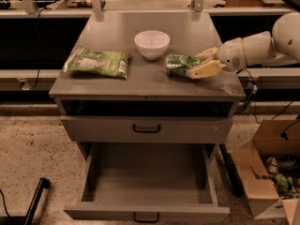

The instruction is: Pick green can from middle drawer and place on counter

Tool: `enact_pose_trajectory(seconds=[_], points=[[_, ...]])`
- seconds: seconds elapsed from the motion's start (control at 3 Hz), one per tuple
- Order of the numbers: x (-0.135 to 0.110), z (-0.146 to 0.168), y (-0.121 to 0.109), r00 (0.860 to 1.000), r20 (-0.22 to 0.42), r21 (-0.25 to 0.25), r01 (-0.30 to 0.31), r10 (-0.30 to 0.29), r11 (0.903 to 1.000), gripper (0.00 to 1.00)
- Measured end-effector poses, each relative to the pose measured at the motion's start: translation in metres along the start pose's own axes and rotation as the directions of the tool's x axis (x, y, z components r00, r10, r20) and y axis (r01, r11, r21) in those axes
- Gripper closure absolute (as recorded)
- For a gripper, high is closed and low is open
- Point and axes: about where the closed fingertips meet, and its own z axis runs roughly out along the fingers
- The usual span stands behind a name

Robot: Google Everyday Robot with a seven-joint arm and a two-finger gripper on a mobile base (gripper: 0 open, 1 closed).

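The green can (179, 65) lies on its side on the right part of the grey counter (140, 81), just right of the bowl. My gripper (196, 63) reaches in from the right, and its cream fingers (205, 70) are opening around the can's right end, one in front of it and one behind. The middle drawer (145, 184) is pulled fully out below, and nothing shows inside it. Its black handle faces the front.
A white bowl (152, 43) stands mid-counter, and a flat green-and-white snack bag (98, 61) lies at the left. The upper handled drawer (146, 129) is closed. An open cardboard box (269, 172) sits on the floor at the right. A black bar (35, 201) is at the lower left.
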Motion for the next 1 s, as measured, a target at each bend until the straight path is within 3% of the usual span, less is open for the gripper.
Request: enact_pose_trajectory(seconds=[0.67,1.0], points=[[-0.0004,0.0067,0.0012,1.000,0.001,-0.011,0.000,0.000,0.9999,0.13],[-0.0006,0.0096,0.0017,1.000,0.001,-0.016,0.000,0.000,0.9999,0.00]])
